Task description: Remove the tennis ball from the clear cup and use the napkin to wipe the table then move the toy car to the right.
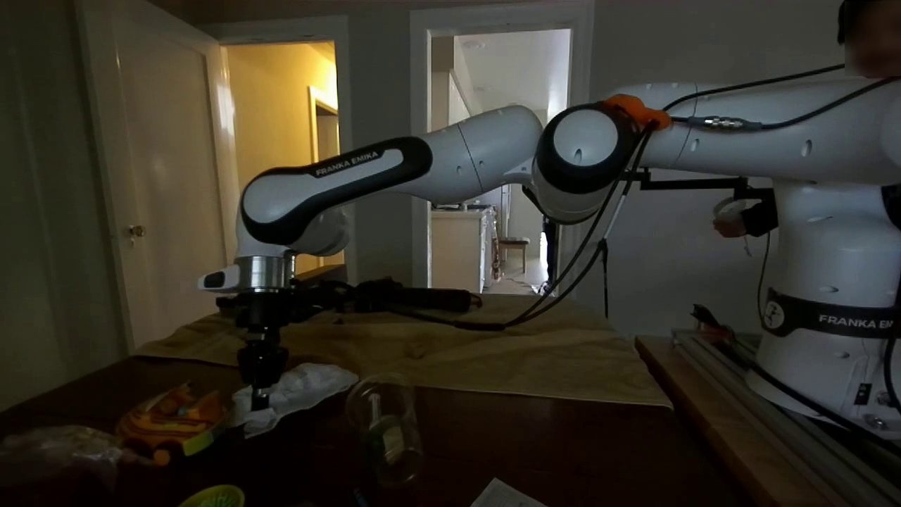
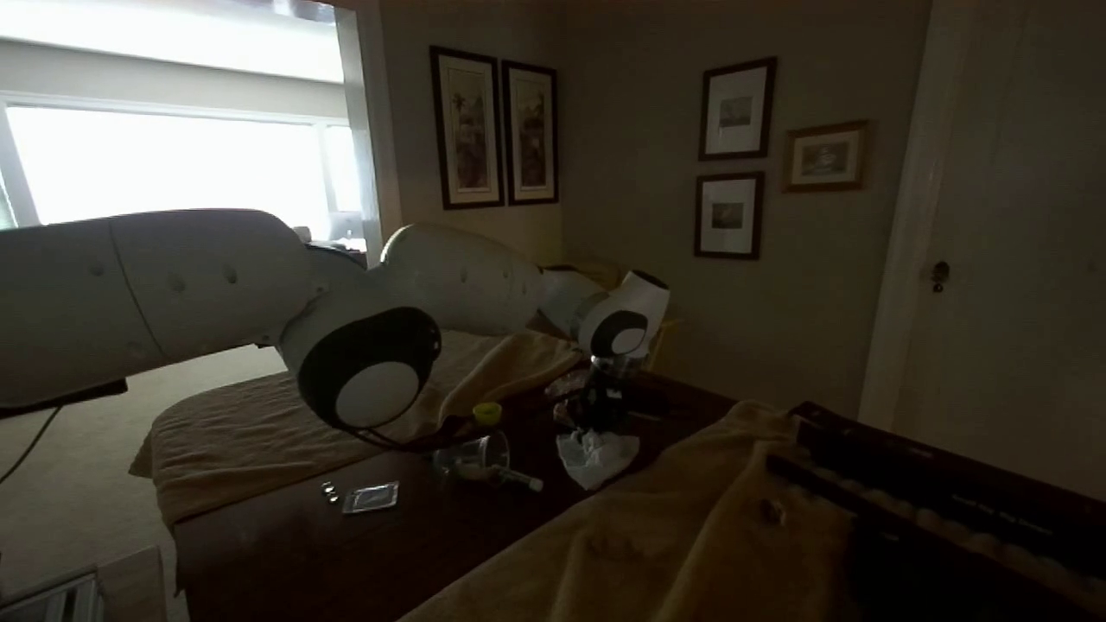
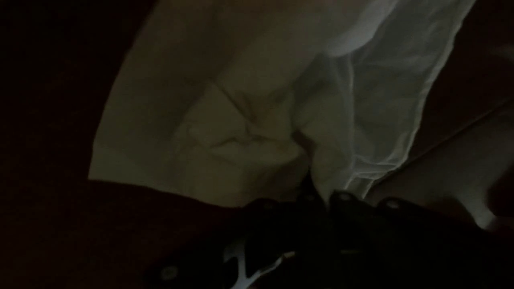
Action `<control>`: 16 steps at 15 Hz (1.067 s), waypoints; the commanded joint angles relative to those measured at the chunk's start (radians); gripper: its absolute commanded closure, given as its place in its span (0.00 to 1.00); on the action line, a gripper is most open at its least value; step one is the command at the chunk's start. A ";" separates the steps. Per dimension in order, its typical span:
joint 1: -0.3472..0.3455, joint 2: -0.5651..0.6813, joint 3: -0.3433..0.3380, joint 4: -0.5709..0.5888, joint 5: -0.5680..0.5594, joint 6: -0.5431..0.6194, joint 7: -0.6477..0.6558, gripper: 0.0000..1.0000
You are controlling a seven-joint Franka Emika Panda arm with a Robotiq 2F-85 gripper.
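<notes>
Hand [image 1: 260, 401] clamped on the napkin [image 1: 304, 387], small bottle [image 1: 387, 440] visible through the tipped clear cup [image 1: 410, 421]

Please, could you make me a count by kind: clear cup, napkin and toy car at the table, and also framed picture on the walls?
Clear cup: 1
Napkin: 1
Toy car: 1
Framed pictures: 5
Total: 8

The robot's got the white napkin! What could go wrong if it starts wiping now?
The gripper pinches the napkin near an edge, so it might slip out while rubbing.

The toy car sits close beside the napkin, so a sweep that way could bump it.

The clear cup looks to be lying on its side nearby, so a nudge might roll it.
</notes>
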 commanded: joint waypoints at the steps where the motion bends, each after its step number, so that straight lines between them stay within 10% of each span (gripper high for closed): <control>1: -0.081 0.020 -0.020 0.026 0.017 0.000 0.056 0.98; 16: 0.012 0.021 -0.036 0.029 -0.032 -0.068 0.020 0.98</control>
